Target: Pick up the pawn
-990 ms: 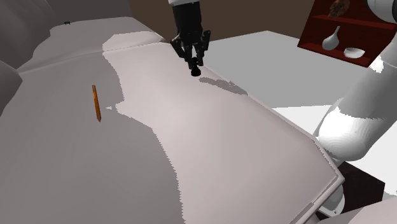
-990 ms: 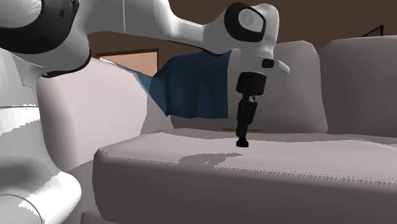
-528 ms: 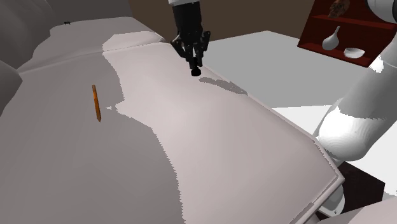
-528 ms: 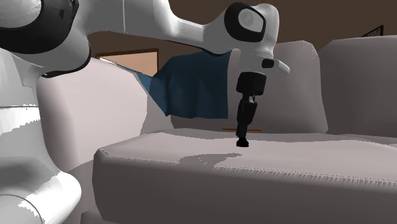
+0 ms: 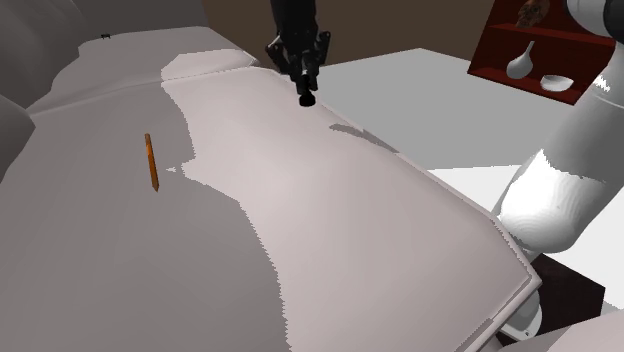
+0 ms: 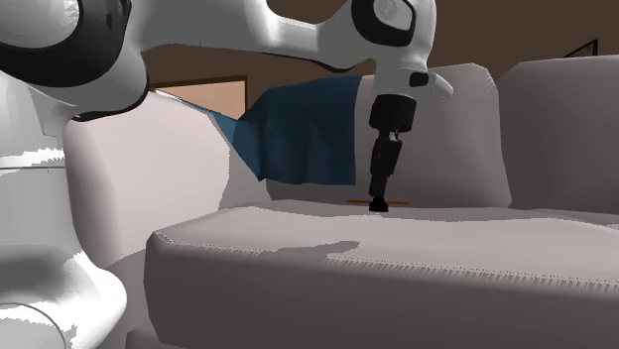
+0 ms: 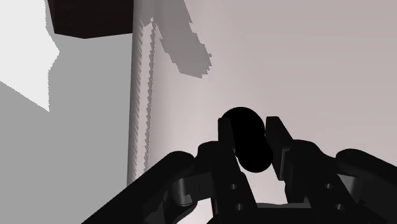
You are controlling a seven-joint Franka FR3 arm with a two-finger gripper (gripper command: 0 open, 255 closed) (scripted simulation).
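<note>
Shoulder view: my arm (image 5: 560, 190) rises from the lower right and runs out past the top edge. The wrist shows again at top centre, pointing almost straight down. Gripper (image 5: 305, 88) is clamped on the pawn (image 5: 305, 99), pinching it from both sides. The pawn is black and hangs under the fingertips above the seat cushion (image 5: 330, 200), near the cushion's far edge. The shadow (image 5: 355, 133) lies apart from it on the cushion, so it looks clear of the surface.

Second exterior view: hand is vertical, with the pawn's rounded end just over the cushion top. I can't judge the gap there.

Wrist view: the pawn sits between both fingers (image 7: 224, 137), touching each. It's black on black, so its outline merges with the fingers and I read it as a rounded blob, no finer shape. Elbow and upper links are cut off at the shoulder view's top edge.

Orange pencil (image 5: 151, 162) lies flat on the cushion, well apart from the gripper, toward the shoulder view's left.
</note>
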